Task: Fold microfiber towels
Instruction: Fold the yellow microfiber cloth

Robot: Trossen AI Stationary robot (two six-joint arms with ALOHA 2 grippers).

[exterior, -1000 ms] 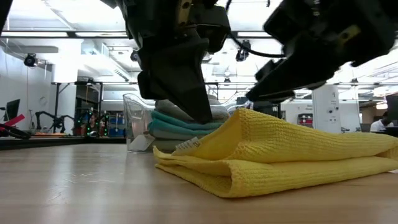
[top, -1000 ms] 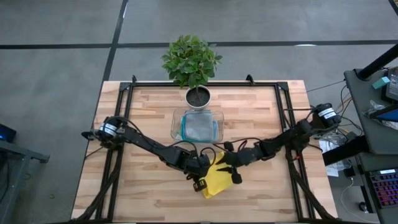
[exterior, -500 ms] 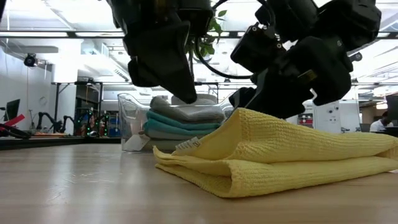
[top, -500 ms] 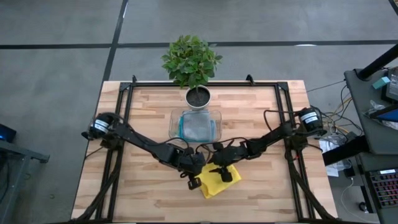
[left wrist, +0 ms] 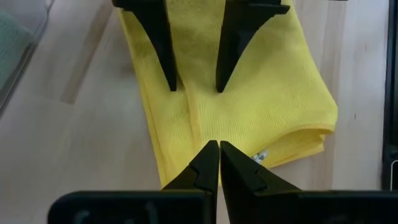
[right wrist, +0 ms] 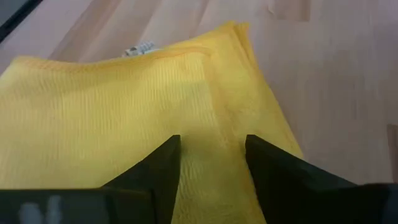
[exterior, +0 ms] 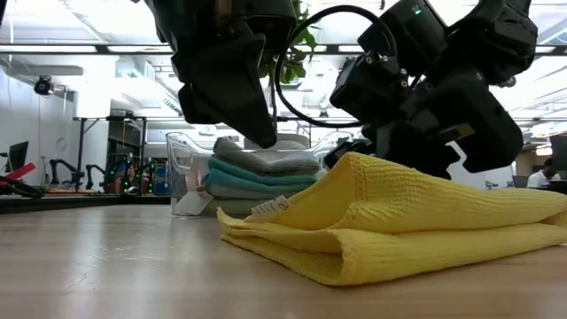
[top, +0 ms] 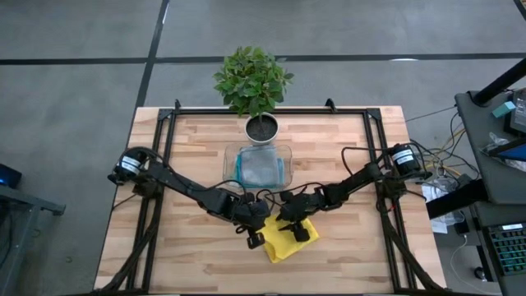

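A yellow microfiber towel (top: 283, 244) lies folded in several layers on the table's near middle, its white label (exterior: 270, 206) at its left corner. My left gripper (left wrist: 214, 146) hangs shut just above the towel's left edge, touching nothing. My right gripper (right wrist: 211, 140) comes from the right, slanting down, and its open fingers stand on either side of a crease in the towel's top layer (left wrist: 273, 93). Behind, grey (exterior: 266, 158) and teal (exterior: 257, 177) towels are stacked in a clear tray (top: 230, 168). My right gripper has its open fingertips (left wrist: 173, 87) right at the yellow towel's top layer (right wrist: 217, 118), coming slanting down from the table's right. I cannot tell whether they touch the cloth. The towel lies flat on the table.
A potted plant (top: 253, 82) stands at the table's far middle, just behind the tray. Black rails (top: 160, 164) run along the table's left, right and far sides. Bare wood lies to the left and right of the towel.
My right gripper has gone toward the table's left and down over the yellow towel. My left gripper has risen off the towel's label corner and drawn back a little to the left, still shut. The towel has stayed in place.
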